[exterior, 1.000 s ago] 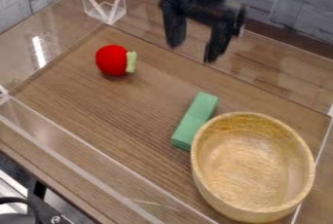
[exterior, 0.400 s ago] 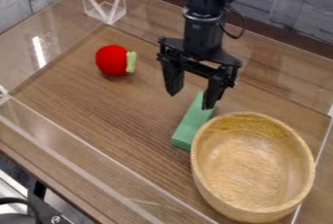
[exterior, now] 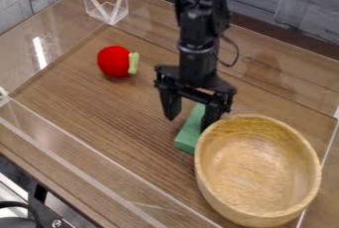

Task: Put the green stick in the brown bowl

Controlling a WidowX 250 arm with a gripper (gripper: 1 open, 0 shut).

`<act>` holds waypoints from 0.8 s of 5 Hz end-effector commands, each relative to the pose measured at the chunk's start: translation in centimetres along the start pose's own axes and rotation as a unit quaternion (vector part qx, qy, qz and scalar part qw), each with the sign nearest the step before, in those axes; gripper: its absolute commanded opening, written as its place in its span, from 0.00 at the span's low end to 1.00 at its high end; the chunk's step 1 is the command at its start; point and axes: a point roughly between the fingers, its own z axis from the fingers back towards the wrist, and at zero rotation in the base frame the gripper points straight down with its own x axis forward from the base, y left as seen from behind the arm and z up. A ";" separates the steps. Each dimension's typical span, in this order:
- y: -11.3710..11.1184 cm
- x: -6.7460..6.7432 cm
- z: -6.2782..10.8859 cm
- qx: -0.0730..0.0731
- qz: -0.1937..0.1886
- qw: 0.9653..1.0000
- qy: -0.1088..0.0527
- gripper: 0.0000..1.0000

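Nearest to me sits the big round light-brown wooden bowl (exterior: 259,169), with nothing inside it. Just behind its left rim lies the flat mint-green stick (exterior: 195,133) on the wooden table (exterior: 93,123). Its long side runs from near the bowl up and away to the right. Right above it hangs the black gripper (exterior: 193,113), pointing straight down. Its jaws are spread wide, one on each long side of the stick, gripping nothing yet. Farther back on the left rests a red ball (exterior: 117,61).
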 end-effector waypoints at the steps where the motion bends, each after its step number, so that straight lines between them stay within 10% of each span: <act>1: 0.2 0.4 0.0 -0.008 0.012 0.999 -0.036 1.00; 4: -2.2 1.8 0.1 -0.007 -0.014 0.997 -0.069 1.00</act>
